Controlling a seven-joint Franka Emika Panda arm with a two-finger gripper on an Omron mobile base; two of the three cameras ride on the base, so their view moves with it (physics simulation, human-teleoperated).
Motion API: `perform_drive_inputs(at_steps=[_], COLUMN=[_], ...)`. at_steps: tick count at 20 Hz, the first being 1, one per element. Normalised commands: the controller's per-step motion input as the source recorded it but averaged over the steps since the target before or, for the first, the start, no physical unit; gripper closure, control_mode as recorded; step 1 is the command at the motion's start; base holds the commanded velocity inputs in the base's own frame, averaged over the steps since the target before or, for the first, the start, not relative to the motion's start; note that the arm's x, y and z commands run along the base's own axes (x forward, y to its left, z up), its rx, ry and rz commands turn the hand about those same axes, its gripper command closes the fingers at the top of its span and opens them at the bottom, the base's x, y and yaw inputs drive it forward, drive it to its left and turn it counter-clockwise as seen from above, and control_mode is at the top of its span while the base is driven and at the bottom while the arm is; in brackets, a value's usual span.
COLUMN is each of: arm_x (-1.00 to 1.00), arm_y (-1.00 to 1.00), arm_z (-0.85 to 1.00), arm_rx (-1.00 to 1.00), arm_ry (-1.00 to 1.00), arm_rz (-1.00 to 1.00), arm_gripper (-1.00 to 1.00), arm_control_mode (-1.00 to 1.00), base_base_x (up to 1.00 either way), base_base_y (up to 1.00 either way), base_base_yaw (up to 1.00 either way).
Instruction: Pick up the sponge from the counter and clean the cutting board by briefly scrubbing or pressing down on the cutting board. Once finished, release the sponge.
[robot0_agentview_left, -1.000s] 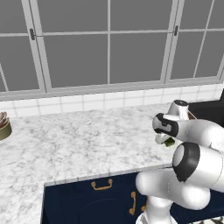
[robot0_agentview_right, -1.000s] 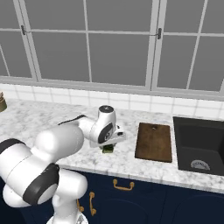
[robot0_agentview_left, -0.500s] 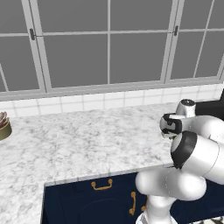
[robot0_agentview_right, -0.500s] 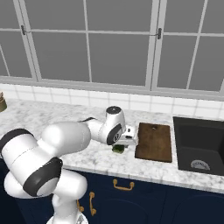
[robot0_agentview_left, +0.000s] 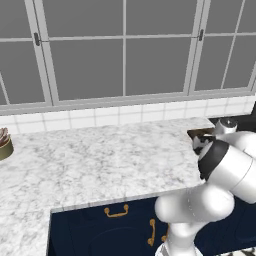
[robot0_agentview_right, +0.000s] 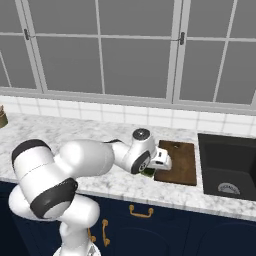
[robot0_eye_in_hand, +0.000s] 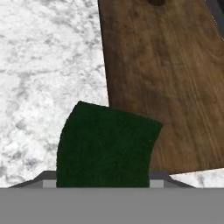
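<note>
White marble counter (robot0_agentview_right: 60, 131) stretches under me as my gripper (robot0_agentview_right: 150, 171), closed around the dark green sponge (robot0_eye_in_hand: 105, 146), hangs over the near left corner of the brown cutting board (robot0_agentview_right: 181, 161), sponge overlapping its edge.

— Can you read any writing from where you stand, a label or a number?
— None. The cutting board (robot0_eye_in_hand: 166, 74) is bare wood grain, and the sponge (robot0_eye_in_hand: 105, 146) carries no brand.
</note>
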Motion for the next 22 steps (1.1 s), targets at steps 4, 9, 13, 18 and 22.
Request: perform_drive_inputs(at_steps=[4,9,13,18,22], arm_x=[0.26,0.37,0.03,0.03,0.33], arm_y=[-0.64,-0.41,-0.02,0.00,0.00], arm_z=[0.00,0.00,-0.10,-0.31,-0.24], arm_rx=[0.01,0.00,0.00,0.00,0.00], arm_ry=[0.00,-0.04,-0.28,-0.15,0.02], arm_rz=[0.00,-0.01,-0.09,-0.06,-0.02], arm_gripper=[1.00,1.00,1.00,1.00,1.00], arm_control_mode=[-1.00,-1.00,-1.00,-1.00,-1.00], base_base_x=[0.00,0.00,0.00,0.00,0.00], base_base_y=[0.00,0.00,0.00,0.00,0.00], base_base_yaw=[0.00,0.00,0.00,0.00,0.00])
